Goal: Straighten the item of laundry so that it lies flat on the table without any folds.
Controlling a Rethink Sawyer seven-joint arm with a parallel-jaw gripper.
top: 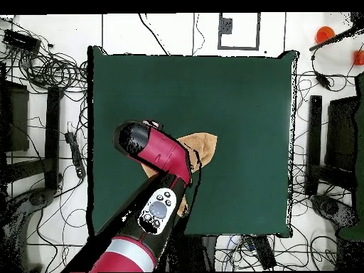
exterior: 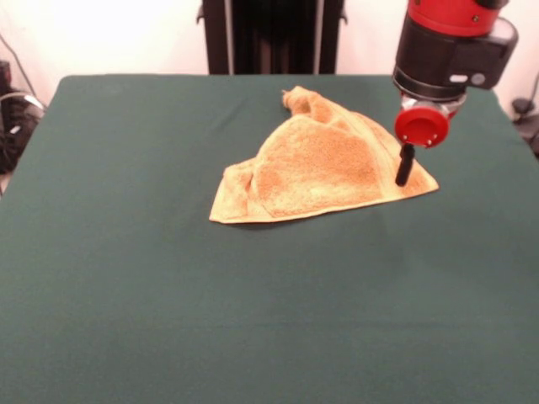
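The golden tan-orange towel [exterior: 320, 164] lies crumpled in a rough triangle on the far right part of the dark green table [exterior: 168, 295]. One layer is folded over on top, and a bunched corner points toward the far edge. My gripper [exterior: 404, 172] hangs below a red disc, with its black tip in the air near the towel's right corner. It is open and does not hold the cloth. In the overhead view my red arm [top: 153, 153] covers most of the towel [top: 202, 146] and hides the gripper.
The robot's black pedestal [exterior: 269, 34] stands at the table's far edge. In the overhead view, cables [top: 57, 71] and stands lie on the floor around the table [top: 234, 92]. A small orange object [top: 325, 32] sits off the table at the top right.
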